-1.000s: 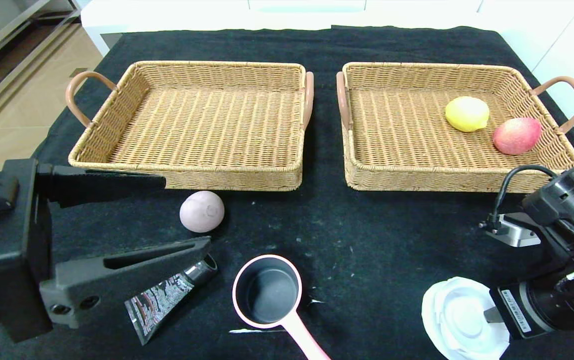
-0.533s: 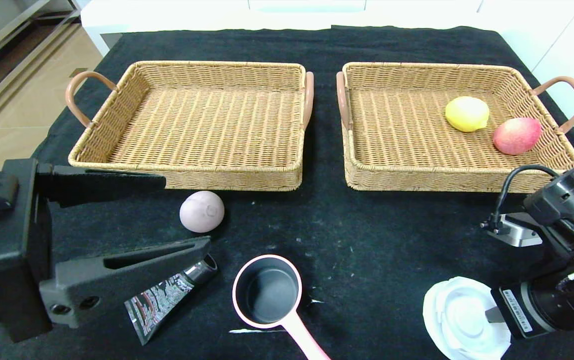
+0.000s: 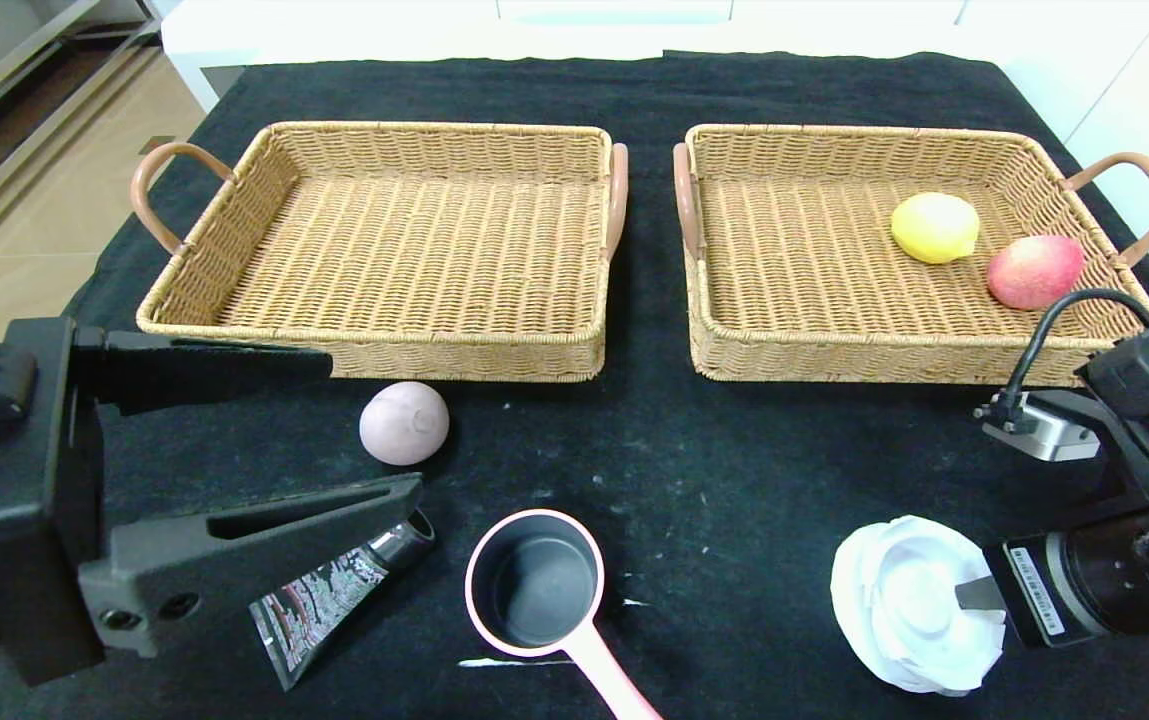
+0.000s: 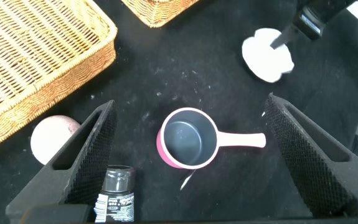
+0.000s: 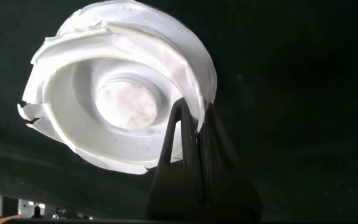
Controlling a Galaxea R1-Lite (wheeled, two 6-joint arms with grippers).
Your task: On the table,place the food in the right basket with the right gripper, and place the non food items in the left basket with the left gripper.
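Nearest, the right end effector (image 3: 969, 592) is clamped on the white dish (image 3: 909, 605), lifted by its rim at the desk's (image 3: 734, 480) near right. The left end effector (image 3: 354, 430), fingers apart, hangs nearer the mauve ball (image 3: 404, 422), which belongs in the far right basket (image 3: 734, 340)

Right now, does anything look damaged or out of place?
Yes. The right gripper, meant for food, is shut on the white dish, a non-food item; its rim looks cracked and jagged. The mauve ball sits on the table.
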